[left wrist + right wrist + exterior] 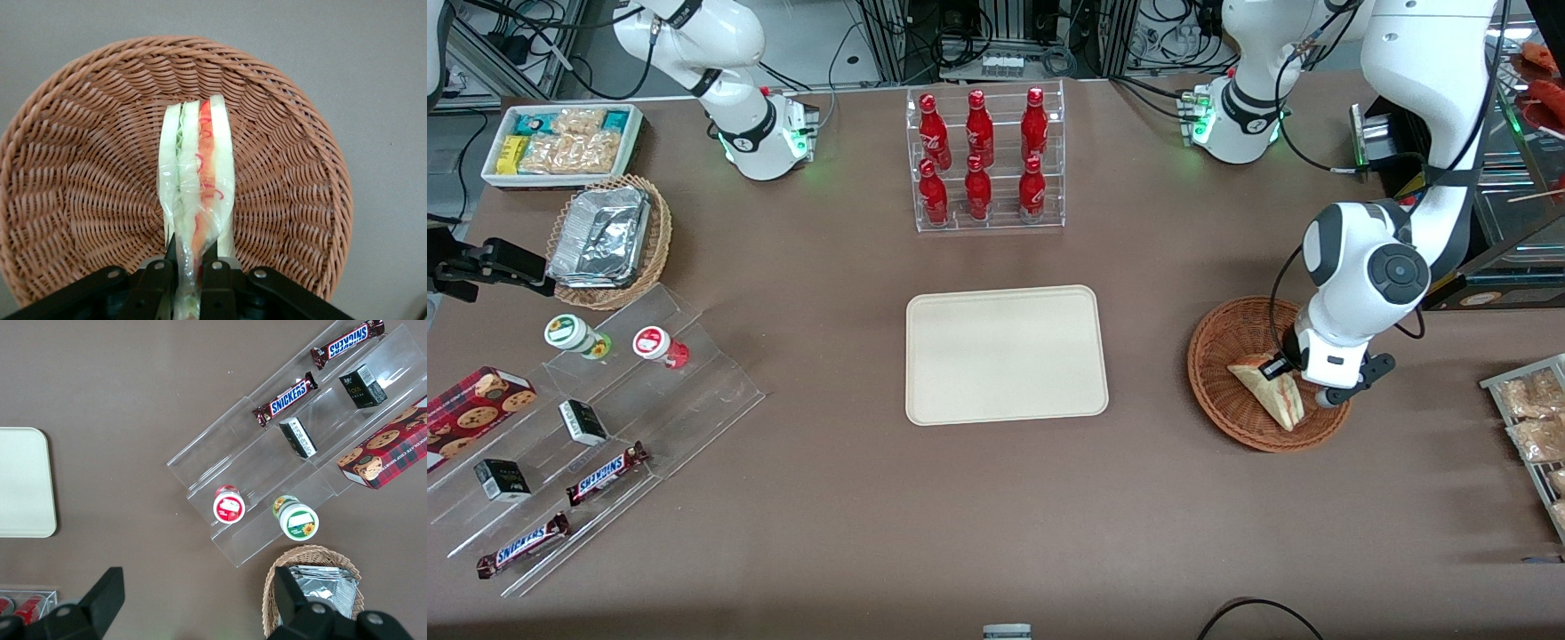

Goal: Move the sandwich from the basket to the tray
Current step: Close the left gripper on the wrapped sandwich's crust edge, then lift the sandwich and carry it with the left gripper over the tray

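Observation:
The sandwich [1268,386] is a plastic-wrapped wedge lying in the round reddish-brown basket [1218,356] toward the working arm's end of the table. In the left wrist view the sandwich [197,160] stands on edge, its red and green filling facing the camera, over the basket [80,187] weave. My gripper [1291,377] is down in the basket, and its black fingers [215,277] are shut on the sandwich's wrapped end. The cream tray [1005,354] lies flat at the table's middle, bare.
A clear rack of red bottles [985,160] stands farther from the front camera than the tray. Packets on a rack [1529,418] lie at the working arm's table edge. A tan basket of foil containers [605,238], a snack bin [560,142] and a clear stand with snacks [587,427] sit toward the parked arm's end.

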### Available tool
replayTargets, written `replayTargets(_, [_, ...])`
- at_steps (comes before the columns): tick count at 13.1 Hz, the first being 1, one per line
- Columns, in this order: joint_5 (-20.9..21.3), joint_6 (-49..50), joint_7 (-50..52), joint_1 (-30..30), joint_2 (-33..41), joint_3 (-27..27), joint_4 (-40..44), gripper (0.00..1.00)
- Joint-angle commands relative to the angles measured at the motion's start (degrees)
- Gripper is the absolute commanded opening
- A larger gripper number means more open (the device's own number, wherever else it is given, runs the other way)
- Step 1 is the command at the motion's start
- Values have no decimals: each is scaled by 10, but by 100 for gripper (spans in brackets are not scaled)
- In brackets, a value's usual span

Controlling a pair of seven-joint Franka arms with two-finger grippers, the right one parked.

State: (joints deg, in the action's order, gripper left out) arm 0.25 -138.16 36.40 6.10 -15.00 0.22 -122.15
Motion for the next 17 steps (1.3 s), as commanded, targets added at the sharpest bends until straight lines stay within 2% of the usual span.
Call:
replayTargets(1, [23, 109, 8, 8, 21, 3, 63, 0])
replayTargets(3, [26, 207, 4, 20, 18, 1, 135, 0])
replayTargets(6, [25, 273, 5, 52, 16, 0, 200, 0])
replayTargets(12, [16, 317, 22, 181, -2, 0, 265, 0])
replayTargets(15, [-23, 317, 45, 240, -48, -4, 319, 0])
replayTargets(17, [-31, 316, 93, 278, -97, -4, 359, 0])
